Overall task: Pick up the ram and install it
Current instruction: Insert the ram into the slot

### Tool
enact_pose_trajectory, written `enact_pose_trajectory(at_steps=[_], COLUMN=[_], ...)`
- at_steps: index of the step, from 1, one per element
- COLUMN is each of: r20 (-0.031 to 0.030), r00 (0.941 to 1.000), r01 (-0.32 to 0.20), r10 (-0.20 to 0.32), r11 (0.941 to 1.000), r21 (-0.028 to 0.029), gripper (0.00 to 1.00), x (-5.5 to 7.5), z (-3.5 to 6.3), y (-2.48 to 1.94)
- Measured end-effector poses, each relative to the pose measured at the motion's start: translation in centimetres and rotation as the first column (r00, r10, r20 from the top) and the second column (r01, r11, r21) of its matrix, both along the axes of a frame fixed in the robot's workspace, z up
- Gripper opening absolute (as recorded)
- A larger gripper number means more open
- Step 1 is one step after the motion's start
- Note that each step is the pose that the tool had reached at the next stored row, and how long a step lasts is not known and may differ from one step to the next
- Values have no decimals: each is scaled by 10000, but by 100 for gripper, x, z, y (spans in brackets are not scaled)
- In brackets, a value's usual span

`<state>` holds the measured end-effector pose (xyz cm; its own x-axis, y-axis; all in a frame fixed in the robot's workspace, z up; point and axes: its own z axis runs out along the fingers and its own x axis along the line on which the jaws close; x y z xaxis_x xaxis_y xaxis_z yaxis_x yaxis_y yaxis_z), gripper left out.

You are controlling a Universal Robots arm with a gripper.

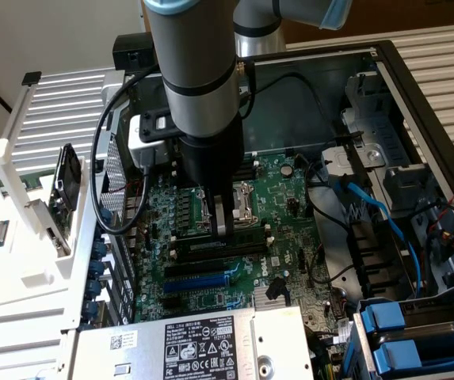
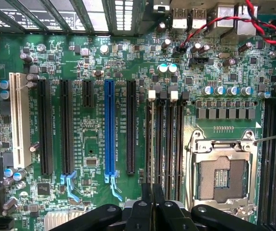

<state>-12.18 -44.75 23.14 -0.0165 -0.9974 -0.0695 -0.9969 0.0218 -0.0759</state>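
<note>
— Ram at centre frame: how does it look?

— Long, thin and dark, a narrow stick lying level just over the green motherboard inside the open computer case. From the exterior view it runs along the same line as the black slots beneath it. In the wrist view the ram is seen edge-on, no more than a pale sliver. Any label is too small to make out.

— And where does it sit against the gripper?

— Between the fingers. The gripper comes straight down from the grey arm and its jaws stand narrow, pinched on the stick near its middle, so that the ends reach out to either side. In the wrist view the gripper has its black fingers pressed close on both faces of the sliver.

— What lies under it?

— The bank of memory slots with their white and black end clips; the stick hangs in line with them, over the outermost slot on the side away from the socket. Whether it touches that slot cannot be told. Just beside the bank is the open processor socket in its silver frame. On the other side lie a long blue slot and, farther out, a white slot.

— Anything else around the case?

— Blue cables towards the exterior view's right, and a white rack outside the case on the exterior view's left.
</note>
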Motion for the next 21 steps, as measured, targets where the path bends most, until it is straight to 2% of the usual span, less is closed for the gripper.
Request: enact_pose_trajectory(at_steps=[21], r20=[0], r00=[10000], r01=[-55], r10=[55], r11=[10000], r21=[7], gripper=[12], x=[12], z=[-9], y=[0])
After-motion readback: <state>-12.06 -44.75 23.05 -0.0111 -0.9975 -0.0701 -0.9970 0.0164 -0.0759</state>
